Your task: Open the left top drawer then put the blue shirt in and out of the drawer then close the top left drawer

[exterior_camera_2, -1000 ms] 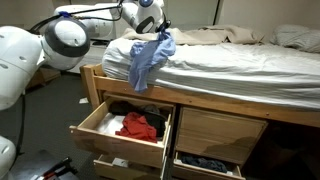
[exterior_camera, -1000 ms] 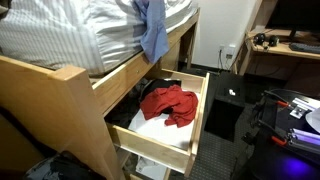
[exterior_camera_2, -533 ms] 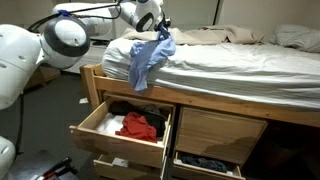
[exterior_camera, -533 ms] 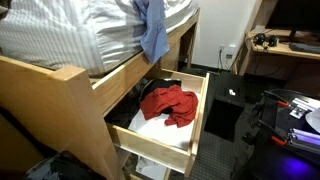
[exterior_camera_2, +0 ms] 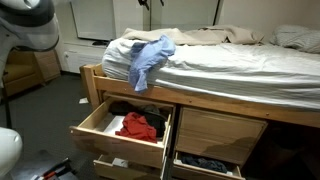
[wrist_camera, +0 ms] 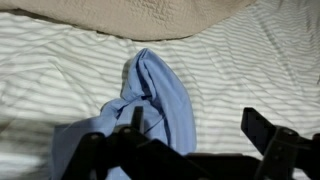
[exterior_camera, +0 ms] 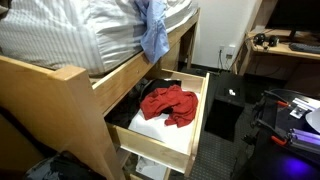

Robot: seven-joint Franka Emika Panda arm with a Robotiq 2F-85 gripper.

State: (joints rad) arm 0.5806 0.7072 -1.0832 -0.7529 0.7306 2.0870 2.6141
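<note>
The blue shirt [wrist_camera: 160, 95] lies crumpled on the striped bed sheet and droops over the mattress edge [exterior_camera: 153, 30] [exterior_camera_2: 150, 58], above the drawers. Below it the top left drawer [exterior_camera: 198, 120] [exterior_camera_2: 118, 146] stands pulled out, with a red garment [exterior_camera: 168, 103] [exterior_camera_2: 138, 125] and white cloth inside. In the wrist view my gripper [wrist_camera: 200, 125] hovers above the bed, open, with nothing between its fingers; the left finger [wrist_camera: 137, 120] overlaps the shirt's edge in the picture. In an exterior view the arm's white body [exterior_camera_2: 30, 15] shows at the top left and my gripper's fingertips at the top edge.
The wooden bed frame [exterior_camera: 60, 85] holds more drawers; a lower right one [exterior_camera_2: 205, 160] is ajar with dark clothes. A black cabinet [exterior_camera: 225, 110], a desk [exterior_camera: 280, 50] and equipment with a blue light [exterior_camera: 295, 125] stand beside the open drawer.
My gripper has opened and let go of the blue shirt, which has settled onto the bed. The arm has risen almost out of an exterior view.
</note>
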